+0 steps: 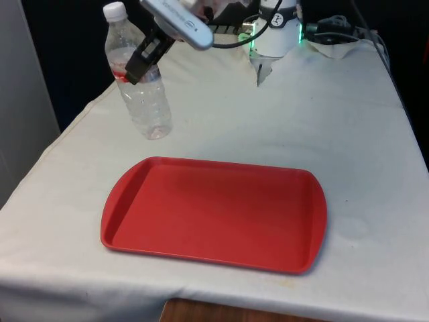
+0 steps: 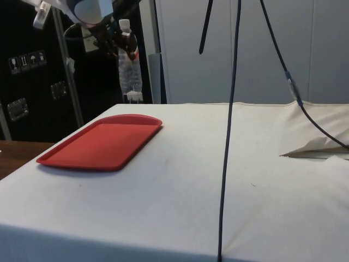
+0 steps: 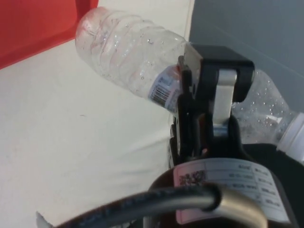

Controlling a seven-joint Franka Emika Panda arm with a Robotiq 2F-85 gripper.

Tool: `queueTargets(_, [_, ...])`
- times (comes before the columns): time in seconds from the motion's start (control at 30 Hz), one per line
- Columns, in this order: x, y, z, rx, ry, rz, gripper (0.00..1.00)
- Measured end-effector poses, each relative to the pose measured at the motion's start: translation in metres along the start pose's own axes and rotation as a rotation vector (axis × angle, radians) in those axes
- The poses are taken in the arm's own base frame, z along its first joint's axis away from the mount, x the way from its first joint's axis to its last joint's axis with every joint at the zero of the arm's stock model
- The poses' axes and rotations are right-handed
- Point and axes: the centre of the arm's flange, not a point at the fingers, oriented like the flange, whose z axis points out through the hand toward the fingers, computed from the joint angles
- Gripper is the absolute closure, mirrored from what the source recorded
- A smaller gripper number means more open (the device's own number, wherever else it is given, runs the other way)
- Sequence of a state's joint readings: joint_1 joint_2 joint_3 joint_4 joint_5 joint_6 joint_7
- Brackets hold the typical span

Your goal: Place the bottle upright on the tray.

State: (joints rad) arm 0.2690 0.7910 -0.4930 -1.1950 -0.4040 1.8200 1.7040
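White cloth below, gripper (image 1: 142,62) clamped on the clear bottle (image 1: 137,84), held near-upright beyond the red tray's (image 1: 214,213) far edge; lowered tilted, it could tip on landing

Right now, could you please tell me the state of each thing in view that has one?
bottle: capped, near upright, slightly tilted, held beyond the tray, off it.
gripper: shut on the bottle at its label.
tray: red, flat on the table, nothing on it.
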Motion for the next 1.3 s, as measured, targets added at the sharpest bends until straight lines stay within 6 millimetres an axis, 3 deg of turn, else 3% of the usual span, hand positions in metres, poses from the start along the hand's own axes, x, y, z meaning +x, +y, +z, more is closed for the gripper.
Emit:
queueTargets(0.33, [-0.012, 0.001, -0.011, 0.005, 0.082, 0.003, 0.66])
queueTargets(0.7, [-0.012, 0.001, -0.01, 0.003, 0.088, 0.001, 0.66])
queueTargets(1.3, [-0.035, 0.006, -0.038, -0.002, 0.144, 0.011, 0.66])
